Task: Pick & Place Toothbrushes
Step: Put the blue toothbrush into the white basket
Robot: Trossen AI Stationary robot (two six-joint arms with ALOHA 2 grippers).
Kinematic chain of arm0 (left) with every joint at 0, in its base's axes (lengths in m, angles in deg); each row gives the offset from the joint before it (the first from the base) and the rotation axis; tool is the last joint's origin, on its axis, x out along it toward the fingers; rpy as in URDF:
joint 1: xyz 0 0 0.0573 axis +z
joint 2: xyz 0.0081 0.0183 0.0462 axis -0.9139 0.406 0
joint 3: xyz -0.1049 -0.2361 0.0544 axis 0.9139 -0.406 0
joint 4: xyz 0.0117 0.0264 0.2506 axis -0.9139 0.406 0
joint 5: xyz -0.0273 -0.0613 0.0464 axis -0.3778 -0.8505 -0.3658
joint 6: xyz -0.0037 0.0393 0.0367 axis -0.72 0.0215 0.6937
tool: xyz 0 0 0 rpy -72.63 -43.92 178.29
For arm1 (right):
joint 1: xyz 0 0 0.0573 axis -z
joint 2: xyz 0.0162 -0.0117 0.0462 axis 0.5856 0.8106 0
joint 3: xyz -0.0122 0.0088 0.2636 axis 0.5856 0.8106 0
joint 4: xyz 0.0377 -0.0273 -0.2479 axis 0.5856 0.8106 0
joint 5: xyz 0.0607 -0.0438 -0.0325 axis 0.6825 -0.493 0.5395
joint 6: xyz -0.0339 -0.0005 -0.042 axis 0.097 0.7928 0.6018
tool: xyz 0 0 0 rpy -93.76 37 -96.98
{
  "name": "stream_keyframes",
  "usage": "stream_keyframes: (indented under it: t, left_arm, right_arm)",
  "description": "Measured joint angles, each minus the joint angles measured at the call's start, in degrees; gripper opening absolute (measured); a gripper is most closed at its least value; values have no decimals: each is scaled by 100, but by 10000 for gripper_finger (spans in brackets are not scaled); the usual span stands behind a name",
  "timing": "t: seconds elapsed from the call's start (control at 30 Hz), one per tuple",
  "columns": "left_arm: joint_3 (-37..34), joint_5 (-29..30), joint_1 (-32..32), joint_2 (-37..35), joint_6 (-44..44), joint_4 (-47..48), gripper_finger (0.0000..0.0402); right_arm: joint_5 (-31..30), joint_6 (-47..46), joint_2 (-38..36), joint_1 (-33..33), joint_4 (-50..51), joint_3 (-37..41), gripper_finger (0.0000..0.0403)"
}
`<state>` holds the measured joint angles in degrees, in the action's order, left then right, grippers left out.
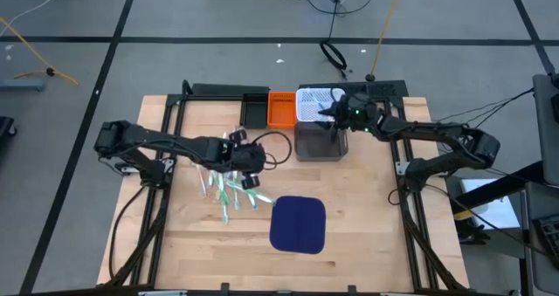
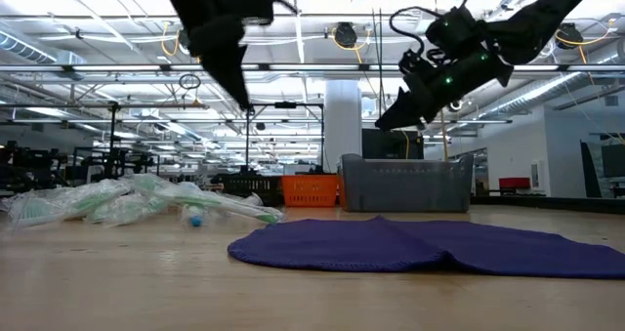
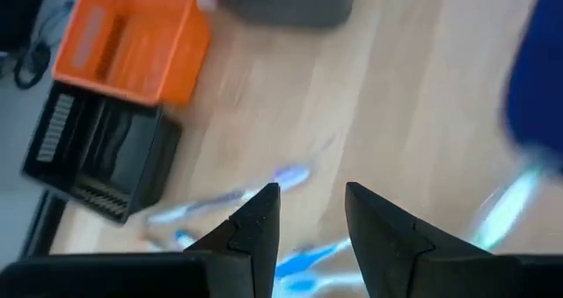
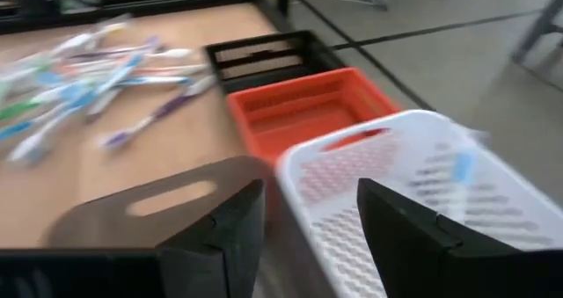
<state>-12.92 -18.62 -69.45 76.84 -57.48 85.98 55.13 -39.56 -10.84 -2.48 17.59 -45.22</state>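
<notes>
Several toothbrushes [image 1: 229, 191], white, green and blue, lie in a loose pile on the wooden table, left of centre; the low view shows the pile of toothbrushes [image 2: 127, 199] at the left. My left gripper [image 1: 251, 169] hangs open above the pile's right side, tilted down, with the toothbrushes [image 3: 281, 177] lying beyond its fingertips [image 3: 264, 219]. My right gripper [image 1: 329, 113] is open and empty in the air over the white basket [image 4: 396, 184]. Inside that basket shows one blurred light blue toothbrush [image 4: 462, 166].
Along the far edge stand a black bin [image 1: 256, 111], an orange bin [image 1: 281, 109] and the white basket [image 1: 316, 99], with a grey bin [image 1: 320, 141] in front of it. A dark blue mat [image 1: 298, 223] lies flat near the table's middle front.
</notes>
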Motion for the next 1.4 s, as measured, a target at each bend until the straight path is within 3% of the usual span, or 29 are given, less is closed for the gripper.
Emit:
stream_keyframes:
  t: [0.17, 0.63, 1.4]
  left_arm:
    - [-427, -524, 300, 0, 825, 16, 131]
    - [-1414, -1018, 601, 4, 1798, -854, 131]
    - [-1458, -1069, 601, 732, 2149, -1027, 126]
  right_arm:
    - [4, 0, 0, -516, 0, 0, 173]
    - [-7, 14, -2, -1115, -36, 4, 174]
    - [-20, 9, -4, -1134, -36, 4, 172]
